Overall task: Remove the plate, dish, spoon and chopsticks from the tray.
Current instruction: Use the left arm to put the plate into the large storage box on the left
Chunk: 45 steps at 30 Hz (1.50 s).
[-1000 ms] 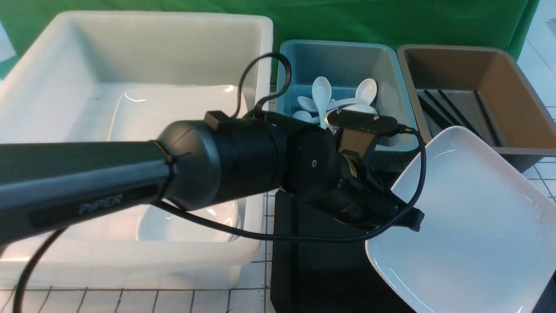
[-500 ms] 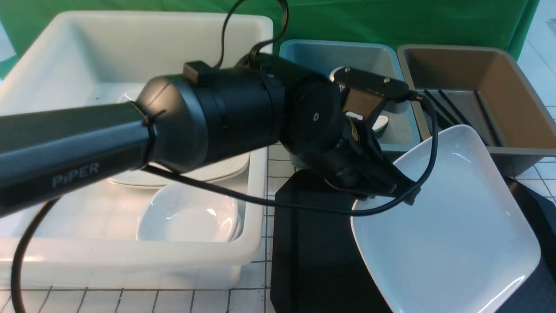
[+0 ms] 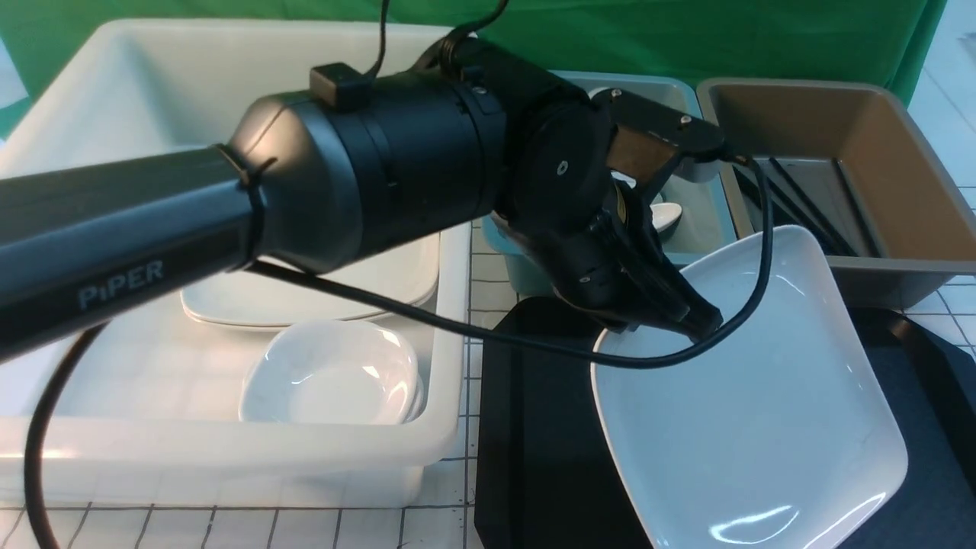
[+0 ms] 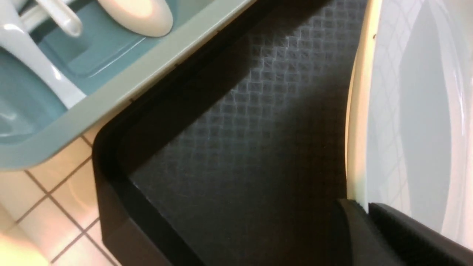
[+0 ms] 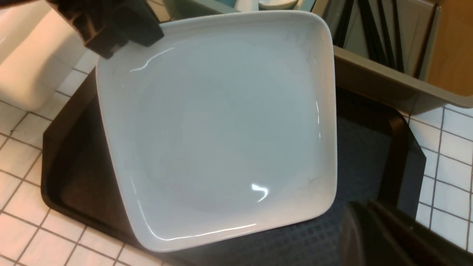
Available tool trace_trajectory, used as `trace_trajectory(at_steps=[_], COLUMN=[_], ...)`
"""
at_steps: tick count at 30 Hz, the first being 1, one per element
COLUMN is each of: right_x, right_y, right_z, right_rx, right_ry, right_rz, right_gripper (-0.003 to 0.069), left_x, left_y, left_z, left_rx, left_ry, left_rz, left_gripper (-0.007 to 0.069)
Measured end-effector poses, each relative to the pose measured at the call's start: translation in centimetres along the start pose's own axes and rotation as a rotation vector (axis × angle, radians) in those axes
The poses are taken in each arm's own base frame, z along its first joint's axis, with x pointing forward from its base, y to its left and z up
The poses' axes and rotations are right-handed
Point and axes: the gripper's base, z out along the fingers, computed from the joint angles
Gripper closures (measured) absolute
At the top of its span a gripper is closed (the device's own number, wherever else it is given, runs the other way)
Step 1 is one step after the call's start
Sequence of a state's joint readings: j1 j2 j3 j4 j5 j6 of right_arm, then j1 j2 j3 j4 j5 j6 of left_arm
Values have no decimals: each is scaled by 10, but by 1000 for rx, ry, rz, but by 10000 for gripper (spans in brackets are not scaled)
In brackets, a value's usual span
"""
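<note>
1. Left tool [image 3: 698, 324]: it reaches across from the left arm, and its jaws are clamped on the rim of the plate [image 3: 747, 419] at the far-left corner. In the left wrist view one finger lies under the rim and the other over it [image 4: 364, 207].
2. Plate: large, white and squarish. It sits over the tray [image 3: 526, 427] with the gripped corner raised off the diamond-textured surface [image 4: 240, 147]. In the right wrist view the plate [image 5: 221, 129] covers most of the tray [image 5: 369, 155], and its near edge stays within the tray's outline. Whether the far side of the plate touches the tray cannot be told.
3. Right tool [image 5: 360, 210]: its jaws are together and hold nothing. It hangs near the plate's right corner, apart from it.
4. White tub [image 3: 76, 152]: it stands left of the tray and holds another large plate [image 3: 320, 297], with a small dish [image 3: 332, 374] in front of that.
5. Teal tub [image 3: 705, 229]: it stands behind the tray and holds white spoons [image 3: 663, 217], seen close in the left wrist view [image 4: 136, 14].
6. Brown tub [image 3: 900, 152]: it stands right of the teal tub and holds black chopsticks [image 3: 801, 206].
7. Table [image 3: 229, 526]: white with a dark grid, it carries the tubs and the tray.
</note>
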State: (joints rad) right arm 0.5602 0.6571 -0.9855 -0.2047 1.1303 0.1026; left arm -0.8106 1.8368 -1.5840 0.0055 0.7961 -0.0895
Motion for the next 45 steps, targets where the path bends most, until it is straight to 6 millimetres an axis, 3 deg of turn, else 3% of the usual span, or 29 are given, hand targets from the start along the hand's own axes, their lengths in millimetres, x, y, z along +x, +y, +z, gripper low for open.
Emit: trace_trajectory(at_steps=[8,45], right_x=[0,-1], right_y=[0,0], right_z=[0,0], right_rx=[0,-1], right_ry=[0,-12], right_rz=[0,0], right_gripper=[650,650], left_x=[-15,-42], left_y=[1,7], left_z=[-18,-60], left_rx=[-24,-108], left_ry=[-23,-54], left_rz=[32,125], left_gripper=[596,596])
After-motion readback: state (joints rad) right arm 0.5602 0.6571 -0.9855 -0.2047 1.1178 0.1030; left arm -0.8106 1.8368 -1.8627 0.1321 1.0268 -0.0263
